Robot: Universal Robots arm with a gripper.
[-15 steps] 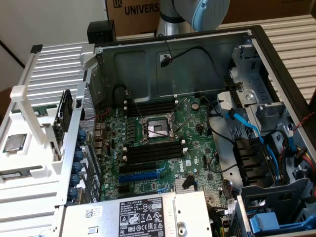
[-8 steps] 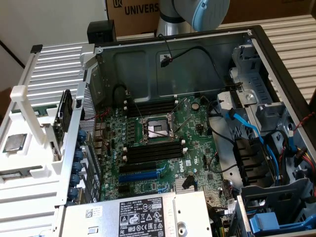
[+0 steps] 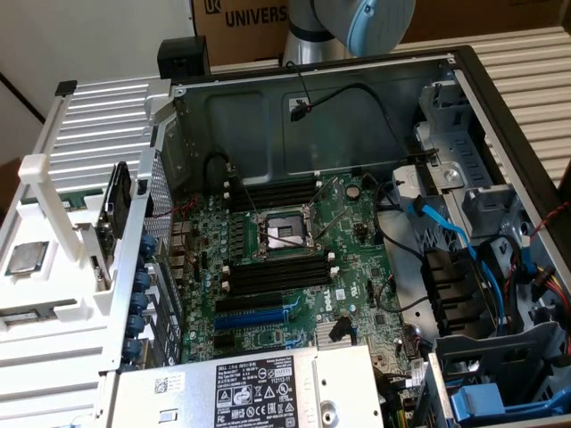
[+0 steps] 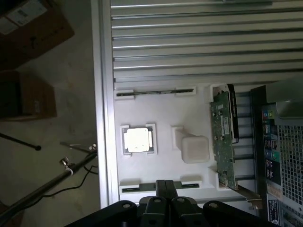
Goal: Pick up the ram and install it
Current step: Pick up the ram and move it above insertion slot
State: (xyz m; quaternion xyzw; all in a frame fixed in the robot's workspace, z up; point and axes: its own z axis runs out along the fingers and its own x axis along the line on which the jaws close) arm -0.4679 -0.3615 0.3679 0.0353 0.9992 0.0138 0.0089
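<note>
Two ram sticks stand on edge in a white fixture (image 4: 161,118). One ram stick (image 4: 155,92) is at the far end, a thin dark strip between white clips. The other ram stick (image 4: 142,188) shows green, partly hidden behind my gripper (image 4: 165,185). My gripper hangs well above the fixture, with its dark fingers pressed together and nothing in them. In the exterior view only the arm's upper part (image 3: 357,22) shows, and the motherboard's black memory slots (image 3: 277,275) lie bare in the open case.
A processor chip (image 4: 137,140), a white block (image 4: 194,149) and an upright expansion card (image 4: 222,137) share the fixture. The computer case wall (image 4: 279,142) stands beside the card. Blue cables (image 3: 446,232) and drive cages crowd the case's right side in the exterior view. A power supply (image 3: 259,392) sits at the front.
</note>
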